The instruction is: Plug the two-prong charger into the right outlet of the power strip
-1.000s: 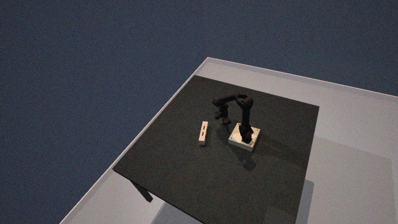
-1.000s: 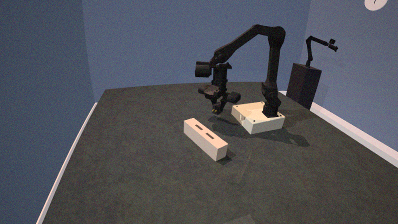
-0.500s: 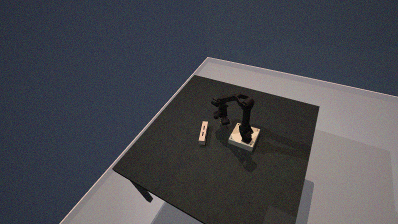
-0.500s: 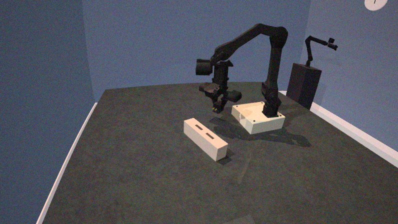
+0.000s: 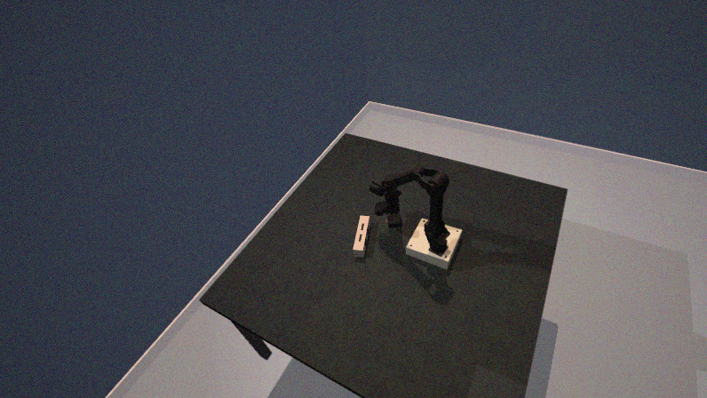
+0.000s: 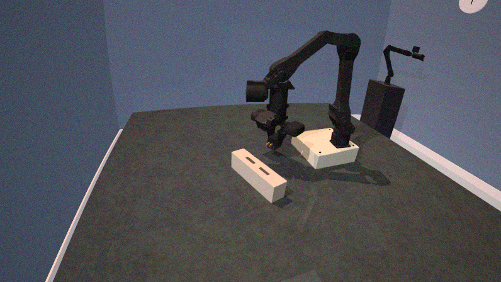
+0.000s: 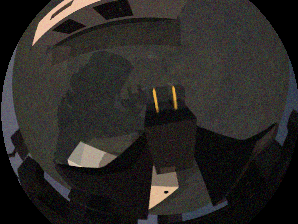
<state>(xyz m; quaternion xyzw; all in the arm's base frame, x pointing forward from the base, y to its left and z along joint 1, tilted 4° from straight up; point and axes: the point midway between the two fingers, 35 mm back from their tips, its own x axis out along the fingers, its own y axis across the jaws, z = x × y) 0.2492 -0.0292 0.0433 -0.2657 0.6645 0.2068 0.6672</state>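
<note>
The black parallel-jaw pincer [image 6: 275, 138] pinched the small black two-prong charger [image 6: 274, 140], holding it off the dark green matte surface [image 6: 175, 217] near the middle of the exterior frame, its brass prongs [image 7: 164, 99] angled down and to the left. Just below and left of it lay the cream rectangular power strip [image 6: 257, 174], its two outlets facing the arm. To the right stood the arm's cream base block [image 6: 324, 150].
</note>
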